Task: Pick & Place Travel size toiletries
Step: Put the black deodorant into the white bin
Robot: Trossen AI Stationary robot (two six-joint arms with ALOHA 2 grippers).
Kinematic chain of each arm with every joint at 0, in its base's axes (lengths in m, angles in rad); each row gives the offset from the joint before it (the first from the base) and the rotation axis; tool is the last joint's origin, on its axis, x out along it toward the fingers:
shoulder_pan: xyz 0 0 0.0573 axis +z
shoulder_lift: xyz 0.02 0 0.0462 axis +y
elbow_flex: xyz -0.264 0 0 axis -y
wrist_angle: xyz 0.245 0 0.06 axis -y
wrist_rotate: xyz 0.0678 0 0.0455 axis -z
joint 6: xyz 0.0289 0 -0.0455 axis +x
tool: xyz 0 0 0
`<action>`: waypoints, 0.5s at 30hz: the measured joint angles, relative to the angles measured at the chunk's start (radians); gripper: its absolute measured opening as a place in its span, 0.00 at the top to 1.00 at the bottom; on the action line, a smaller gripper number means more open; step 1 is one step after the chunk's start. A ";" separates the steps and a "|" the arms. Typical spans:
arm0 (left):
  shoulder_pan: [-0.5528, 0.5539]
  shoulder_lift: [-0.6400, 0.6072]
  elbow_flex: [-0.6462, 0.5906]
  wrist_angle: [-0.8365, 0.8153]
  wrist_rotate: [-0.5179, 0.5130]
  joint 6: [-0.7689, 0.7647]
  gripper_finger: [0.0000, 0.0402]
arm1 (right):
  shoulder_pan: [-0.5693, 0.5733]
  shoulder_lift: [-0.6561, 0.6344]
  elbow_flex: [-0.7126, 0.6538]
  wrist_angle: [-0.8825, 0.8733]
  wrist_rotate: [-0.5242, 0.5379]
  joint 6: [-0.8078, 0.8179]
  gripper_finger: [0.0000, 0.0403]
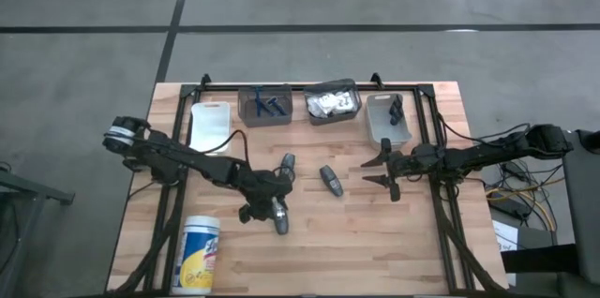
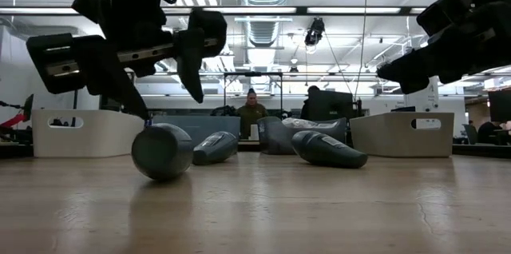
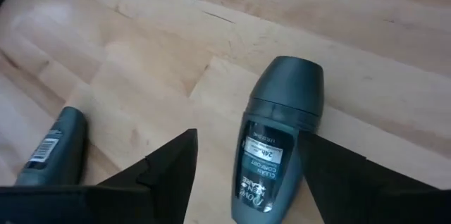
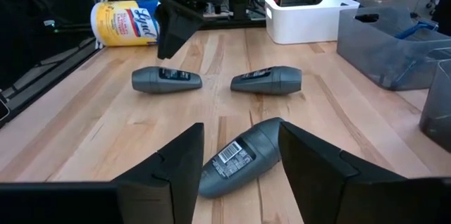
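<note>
Wooden table (image 1: 375,251), bins at twelve o'clock, workshop behind.
Left gripper (image 3: 243,175) spread astride a grey tube (image 3: 276,139); right gripper (image 4: 239,164) spread; low view alone shows seated people (image 2: 251,109).

The wooden surface (image 1: 375,251) holds three grey tubes (image 1: 330,180). A wipes can (image 1: 198,255) lies near one corner. Four bins (image 1: 209,127) line the far edge.
</note>
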 joint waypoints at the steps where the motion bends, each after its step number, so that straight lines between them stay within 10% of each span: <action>1: 0.000 0.000 0.000 -0.004 0.000 0.000 0.38 | 0.000 0.000 0.000 0.000 0.000 0.000 0.56; 15: -0.024 0.070 0.070 -0.117 -0.071 -0.002 0.38 | 0.000 0.000 0.000 0.000 0.000 0.000 0.67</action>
